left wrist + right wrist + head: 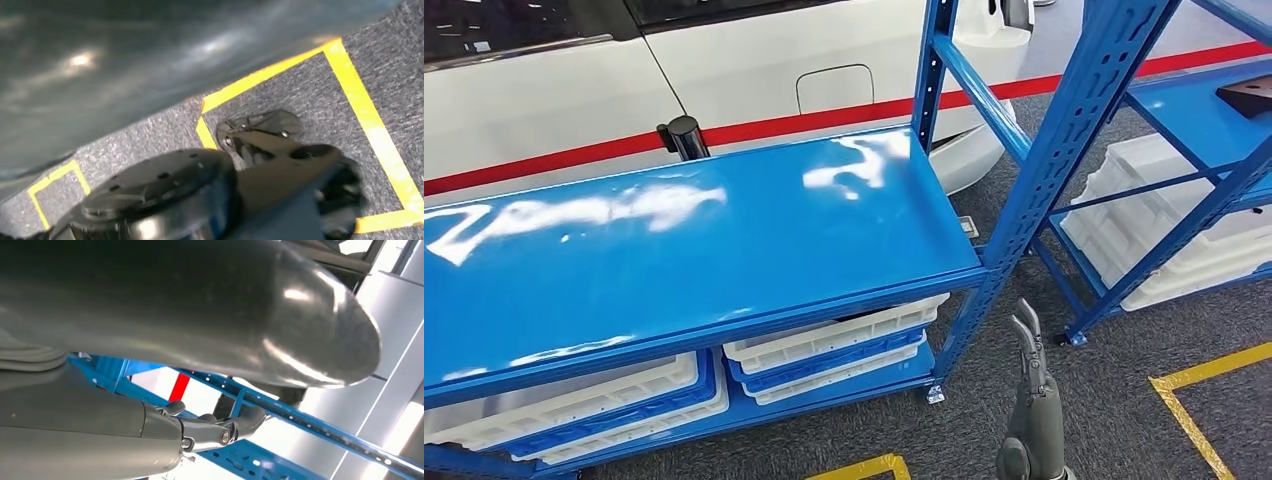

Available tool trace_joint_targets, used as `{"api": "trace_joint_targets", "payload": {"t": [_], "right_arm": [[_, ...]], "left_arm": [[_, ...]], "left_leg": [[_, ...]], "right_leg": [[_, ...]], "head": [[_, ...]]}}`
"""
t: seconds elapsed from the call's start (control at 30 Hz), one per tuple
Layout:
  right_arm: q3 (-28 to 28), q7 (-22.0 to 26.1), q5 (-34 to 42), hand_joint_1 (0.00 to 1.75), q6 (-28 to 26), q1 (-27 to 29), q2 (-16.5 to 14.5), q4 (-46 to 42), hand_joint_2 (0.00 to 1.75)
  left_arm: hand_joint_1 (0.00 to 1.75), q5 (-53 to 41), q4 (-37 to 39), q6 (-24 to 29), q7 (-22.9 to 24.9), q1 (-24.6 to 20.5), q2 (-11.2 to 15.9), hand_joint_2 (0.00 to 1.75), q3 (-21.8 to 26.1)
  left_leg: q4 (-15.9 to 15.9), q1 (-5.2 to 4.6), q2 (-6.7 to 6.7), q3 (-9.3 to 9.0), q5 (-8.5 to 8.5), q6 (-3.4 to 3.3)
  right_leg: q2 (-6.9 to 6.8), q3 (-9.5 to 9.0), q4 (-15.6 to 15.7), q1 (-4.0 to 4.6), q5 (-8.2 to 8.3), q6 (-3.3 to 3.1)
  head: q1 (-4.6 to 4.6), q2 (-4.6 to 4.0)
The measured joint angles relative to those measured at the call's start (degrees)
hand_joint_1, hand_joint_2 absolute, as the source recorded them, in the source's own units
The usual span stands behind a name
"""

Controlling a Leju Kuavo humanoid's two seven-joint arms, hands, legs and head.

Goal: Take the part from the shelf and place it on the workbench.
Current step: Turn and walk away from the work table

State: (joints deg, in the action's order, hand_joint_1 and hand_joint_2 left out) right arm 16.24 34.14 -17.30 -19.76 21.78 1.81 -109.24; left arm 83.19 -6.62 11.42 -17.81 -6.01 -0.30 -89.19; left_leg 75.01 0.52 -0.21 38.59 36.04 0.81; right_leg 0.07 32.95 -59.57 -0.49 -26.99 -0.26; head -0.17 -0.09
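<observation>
A dark flat part lies on the blue deck of the right-hand shelf unit, cut off by the picture's edge. My right hand hangs low in front of the gap between the two shelf units, far from the part. Its fingers are stretched out and hold nothing. In the right wrist view the same hand shows dark fingers, apart and empty, under its thick grey thumb. In the left wrist view a blurred grey cover of my left hand hangs over the floor, with its dark fingers in sight.
The near blue shelf has a bare glossy top, and a black cylinder stands behind its far edge. White trays fill the lower decks of both units. A white car stands behind. Yellow tape marks the grey carpet.
</observation>
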Motion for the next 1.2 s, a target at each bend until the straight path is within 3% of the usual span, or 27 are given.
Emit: {"api": "trace_joint_targets", "payload": {"t": [0.03,0.1,0.13,0.17,0.23,0.3,0.37,0.47,0.7,1.03,1.2], "right_arm": [[0.03,0.00,-0.03,0.00,-0.14,0.09,0.01,0.00,0.00],[0.08,-0.02,-0.17,0.00,-0.44,0.34,0.01,-0.02,0.00],[0.10,-0.04,-0.25,0.00,-0.58,0.45,0.01,-0.03,0.00],[0.12,-0.06,-0.34,0.00,-0.73,0.54,0.02,-0.04,0.00],[0.14,-0.09,-0.45,0.00,-0.91,0.72,0.07,-0.12,0.00],[0.15,-0.10,-0.49,0.00,-1.01,0.87,0.20,-0.27,0.00],[0.15,-0.10,-0.50,0.00,-1.12,0.95,0.35,-0.36,0.00],[0.17,-0.11,-0.69,0.00,-1.31,1.07,0.44,-0.37,0.00],[0.17,-0.11,-1.00,0.00,-1.58,1.34,0.55,-0.42,0.00],[0.17,-0.11,-1.80,0.00,-2.37,2.17,1.03,-0.69,0.00],[0.21,-0.20,-2.15,0.00,-2.65,2.30,1.11,-0.82,0.00]], "left_arm": [[0.00,-0.13,0.00,0.30,-0.35,0.04,-0.02,0.00,-0.01],[0.00,-0.44,0.00,0.86,-0.94,0.06,0.01,0.00,-0.01],[0.00,-0.56,0.00,1.10,-1.09,0.04,0.04,0.00,-0.01],[0.00,-0.70,0.00,1.30,-1.22,0.02,0.05,0.00,-0.01],[0.00,-0.89,0.00,1.55,-1.32,0.05,0.03,0.00,-0.01],[0.00,-0.96,-0.01,1.66,-1.37,0.09,-0.13,0.00,-0.01],[0.00,-0.99,-0.02,1.78,-1.38,0.03,-0.27,0.00,-0.01],[0.00,-1.16,-0.02,1.96,-1.34,0.01,-0.32,0.00,-0.01],[0.00,-1.55,-0.02,2.21,-1.08,0.00,-0.42,0.00,-0.01],[0.00,-2.27,-0.02,2.56,-0.84,0.00,-0.61,0.00,-0.01],[0.00,-2.56,-0.02,2.57,-0.80,0.00,-0.66,0.00,-0.01]], "left_leg": [[-1.42,-0.03,0.00,-0.05,-1.60,-0.20],[-8.42,-0.29,0.01,-2.33,-6.45,-0.91],[-11.48,-0.51,0.03,-3.24,-7.58,-1.18],[-13.58,-0.74,0.02,-3.85,-7.96,-1.43],[-14.63,-1.02,-0.03,-3.94,-7.76,-1.63],[-15.08,-0.95,-0.01,-4.29,-8.91,-1.18],[-15.24,-0.88,0.00,-4.43,-9.16,-0.67],[-15.24,-0.95,-0.03,-4.41,-9.03,-0.95],[-15.19,-1.01,-0.03,-4.42,-8.82,-1.30],[-15.20,-0.85,-0.01,-4.58,-8.78,-1.35],[-15.04,-1.14,-0.03,-4.57,-8.49,-2.06]], "right_leg": [[0.09,-0.21,0.00,0.11,-0.11,-0.12],[0.21,-0.73,0.01,0.26,-0.40,-0.18],[0.24,-0.91,-0.02,0.37,-0.54,-0.08],[0.24,-0.92,-0.04,0.44,-0.71,0.14],[0.24,-0.64,0.02,0.54,-1.00,0.60],[0.22,-0.63,0.21,0.59,-1.24,0.27],[0.18,-0.90,0.46,0.64,-1.29,-0.24],[0.16,-1.13,0.87,0.61,-1.23,-0.16],[0.16,-1.82,1.27,0.56,-1.13,0.73],[0.16,-1.83,1.29,0.74,-1.15,0.77],[0.16,-2.03,1.51,0.46,-1.08,1.32]], "head": [[-0.02,0.00],[0.00,0.00],[0.02,0.00],[0.00,0.00],[-0.03,0.00],[0.01,0.00],[0.05,0.00],[0.04,0.00],[0.03,0.00],[0.01,0.00],[-0.01,0.00]]}}
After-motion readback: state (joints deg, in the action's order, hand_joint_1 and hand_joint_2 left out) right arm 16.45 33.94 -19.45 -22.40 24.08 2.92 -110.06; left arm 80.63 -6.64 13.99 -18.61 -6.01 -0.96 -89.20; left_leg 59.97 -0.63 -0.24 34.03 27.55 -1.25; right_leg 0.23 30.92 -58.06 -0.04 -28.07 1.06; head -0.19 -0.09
